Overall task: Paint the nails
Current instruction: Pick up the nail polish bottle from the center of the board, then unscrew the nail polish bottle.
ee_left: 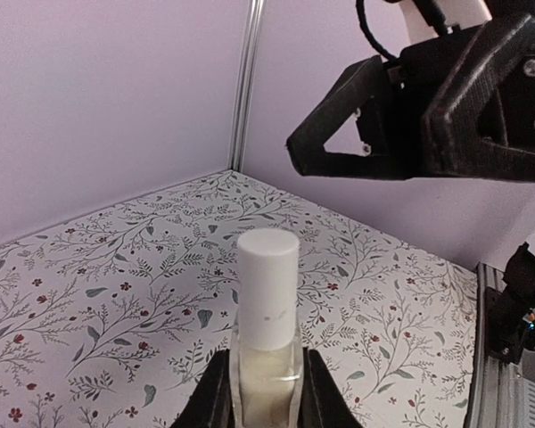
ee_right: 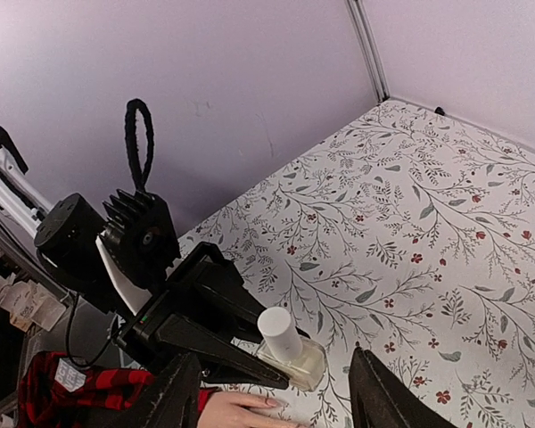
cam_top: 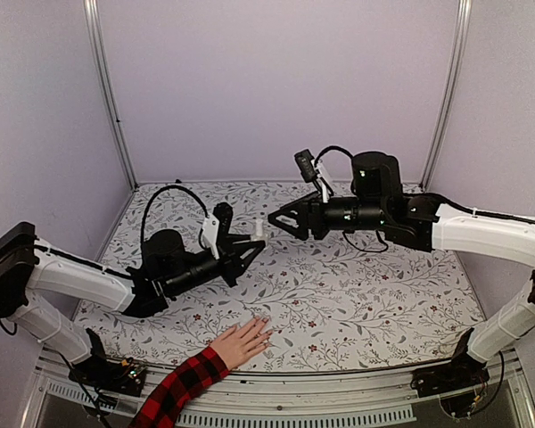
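Looking down from above, my left jaws are clamped on a small clear bottle [cam_top: 259,230], white cap up, held in the air over the flowered surface [cam_top: 357,285]. My right jaws stand apart, reaching in from the right with their tips just beside the cap. A person's hand [cam_top: 241,342] lies flat, palm down, at the near edge of the surface, just in front of my left arm, with a red-and-black plaid sleeve [cam_top: 183,385] trailing behind it. The nails [cam_top: 266,322] sit at the fingertips that point toward the middle of the surface. They are too small here to judge their finish and are well apart from the bottle. From my left wrist, the bottle [ee_left: 267,357] fills the bottom middle, its pale glass body pinched between my two jaws and the cap standing clear above them. My right jaws hang open at the top right, above and beyond the cap, not touching it. From my right wrist, my own jaws frame the bottom edge, spread wide, and the bottle [ee_right: 292,355] shows between them but farther off, gripped by my left jaws coming in from the left. Lower in that picture, part of the hand [ee_right: 236,413] shows at the edge with one red nail [ee_right: 272,403], and the sleeve [ee_right: 45,385] is at the lower left.
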